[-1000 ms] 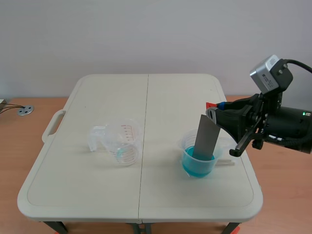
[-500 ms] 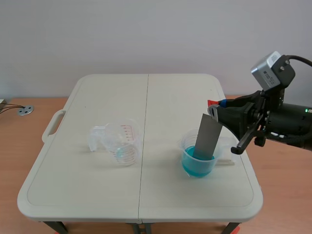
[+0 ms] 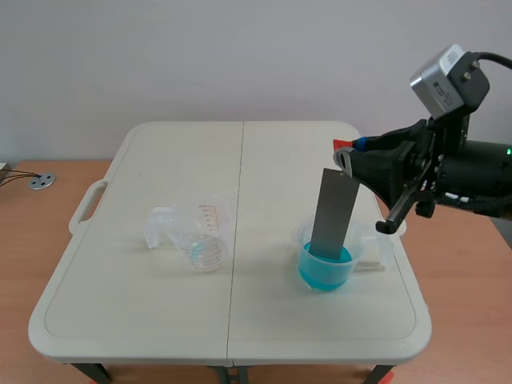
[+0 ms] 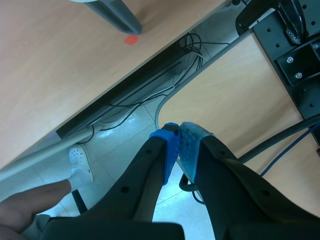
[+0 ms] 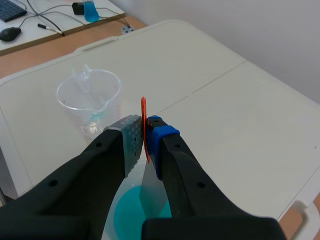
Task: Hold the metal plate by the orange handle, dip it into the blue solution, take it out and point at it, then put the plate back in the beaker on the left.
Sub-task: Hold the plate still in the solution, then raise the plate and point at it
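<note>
The grey metal plate point(image 3: 332, 214) hangs tilted with its lower end in the blue solution point(image 3: 325, 266) of the right beaker point(image 3: 308, 240). My right gripper point(image 3: 349, 158) is shut on the plate's orange handle point(image 5: 144, 127) above that beaker. In the right wrist view the plate point(image 5: 151, 192) runs down from between the fingers into the blue solution point(image 5: 127, 215). The left beaker point(image 3: 200, 234) stands on the table's left half, with a little blue at its bottom; it also shows ahead of the right gripper point(image 5: 144, 135) as a clear cup point(image 5: 89, 102). My left gripper point(image 4: 179, 145) is shut on nothing, off the table, over the floor.
The white folding table point(image 3: 160, 312) has a centre seam and a carry handle point(image 3: 86, 206) at its left edge. Cables point(image 4: 150, 100) and a person's white shoe point(image 4: 80, 162) lie on the floor under the left gripper. A desk with a blue bottle point(image 5: 90, 10) stands beyond the table.
The right gripper has risen and shifted slightly left, lifting the plate higher out of the blue solution; only its lowest part stays in the beaker.
</note>
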Robot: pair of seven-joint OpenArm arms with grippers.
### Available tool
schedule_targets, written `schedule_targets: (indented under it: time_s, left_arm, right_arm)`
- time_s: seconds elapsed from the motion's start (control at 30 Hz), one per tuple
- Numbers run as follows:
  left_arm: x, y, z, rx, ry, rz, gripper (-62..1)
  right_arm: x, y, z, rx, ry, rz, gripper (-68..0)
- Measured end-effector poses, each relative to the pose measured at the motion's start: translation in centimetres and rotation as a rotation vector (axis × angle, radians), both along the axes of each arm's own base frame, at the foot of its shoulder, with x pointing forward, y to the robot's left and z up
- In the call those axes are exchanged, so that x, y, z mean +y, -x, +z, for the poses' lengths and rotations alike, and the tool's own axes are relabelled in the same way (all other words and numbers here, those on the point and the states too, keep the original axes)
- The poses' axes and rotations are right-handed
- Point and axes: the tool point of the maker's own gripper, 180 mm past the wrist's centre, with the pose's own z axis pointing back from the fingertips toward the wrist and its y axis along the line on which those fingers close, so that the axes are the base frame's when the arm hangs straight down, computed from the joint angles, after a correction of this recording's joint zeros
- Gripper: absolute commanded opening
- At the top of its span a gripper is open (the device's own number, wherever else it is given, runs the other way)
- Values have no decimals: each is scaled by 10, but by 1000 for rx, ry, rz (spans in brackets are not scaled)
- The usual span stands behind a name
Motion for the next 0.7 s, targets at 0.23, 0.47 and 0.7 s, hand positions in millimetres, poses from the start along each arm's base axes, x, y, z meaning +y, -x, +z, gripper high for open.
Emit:
schedule_targets:
  time_s: [0.23,0.47,0.7]
  left_arm:
    - [0,0,0,0,0,0,-591]
    - [0,0,0,0,0,0,-591]
    - [0,0,0,-1,0,0,-591]
  right_arm:
    - [7,2,14,-16,6,17,-663]
    - [2,-1,31,-29,4,-2,-663]
    - [8,2,51,-49,9,14,-663]
